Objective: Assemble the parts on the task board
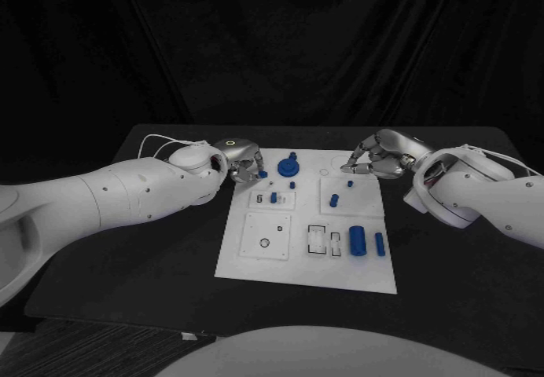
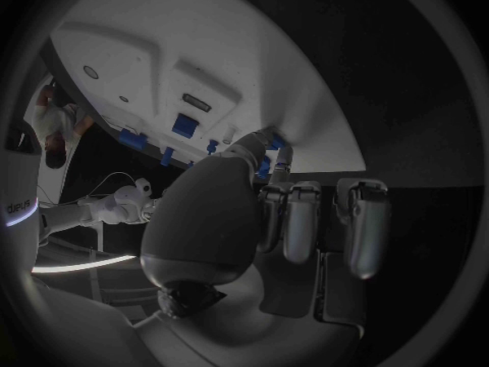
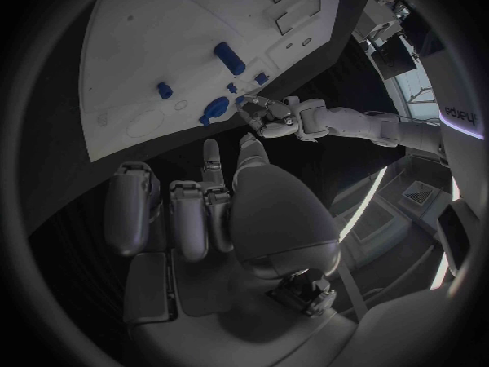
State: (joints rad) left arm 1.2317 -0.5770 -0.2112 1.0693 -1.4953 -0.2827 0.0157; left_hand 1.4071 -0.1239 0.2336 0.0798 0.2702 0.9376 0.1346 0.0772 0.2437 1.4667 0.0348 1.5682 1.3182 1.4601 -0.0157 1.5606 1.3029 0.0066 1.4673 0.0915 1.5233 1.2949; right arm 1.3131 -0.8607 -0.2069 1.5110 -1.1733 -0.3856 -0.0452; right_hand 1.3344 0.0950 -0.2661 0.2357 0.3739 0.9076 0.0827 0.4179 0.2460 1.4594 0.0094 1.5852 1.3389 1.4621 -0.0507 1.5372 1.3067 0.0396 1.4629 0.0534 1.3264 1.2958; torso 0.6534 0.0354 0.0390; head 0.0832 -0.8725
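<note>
The white task board [image 1: 297, 259] lies mid-table with several blue parts on it. My left hand [image 1: 241, 165] hovers at the board's far left corner and pinches a small blue part [image 2: 275, 145] between thumb and fingertip, just above the board edge [image 2: 306, 114]. A round blue part [image 1: 289, 166] stands close to its right. My right hand [image 1: 381, 155] hangs over the board's far right corner with its fingers curled and nothing in them; in the right wrist view this hand [image 3: 235, 204] is off the board's edge [image 3: 133, 73]. My left hand [image 3: 267, 116] shows there too.
Two blue cylinders [image 1: 357, 239] lie side by side at the board's right, near two rectangular slots [image 1: 318, 240]. Small blue pegs [image 1: 336, 200] stand mid-board. A white cable [image 1: 159, 141] runs behind my left arm. Black table surrounds the board.
</note>
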